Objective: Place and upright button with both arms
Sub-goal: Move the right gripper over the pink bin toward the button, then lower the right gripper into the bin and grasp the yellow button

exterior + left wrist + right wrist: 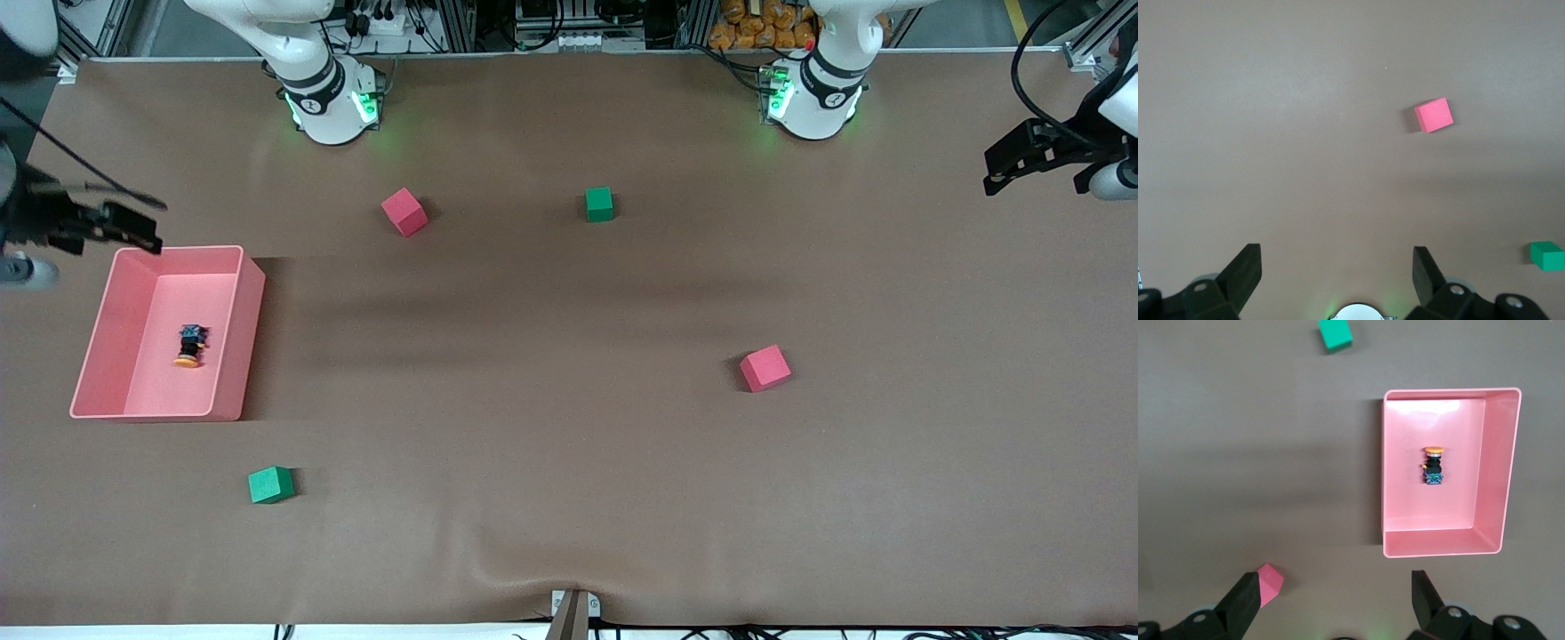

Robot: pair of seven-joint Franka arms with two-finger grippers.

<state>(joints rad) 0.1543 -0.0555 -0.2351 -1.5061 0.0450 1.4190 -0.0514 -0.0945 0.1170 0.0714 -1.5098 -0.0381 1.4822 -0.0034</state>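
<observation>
Front view: brown tabletop [569,444] wrinkled at its near edge, racks and cables along the base side, pink bin [251,329] toward the right arm's end holding the button [189,346] on its side, red and green cubes scattered around; left tool [1031,160] and right tool [107,227] raised at opposite ends. Left wrist view: left tool [1337,270] spread wide and empty over bare tabletop, red cube [1433,115] and green cube [1546,256] in sight. Right wrist view: right tool [1336,597] wide open, empty, just outside the bin, button [1433,466] lying on the bin floor.

No text, label, brand or number can be read on anything here
</observation>
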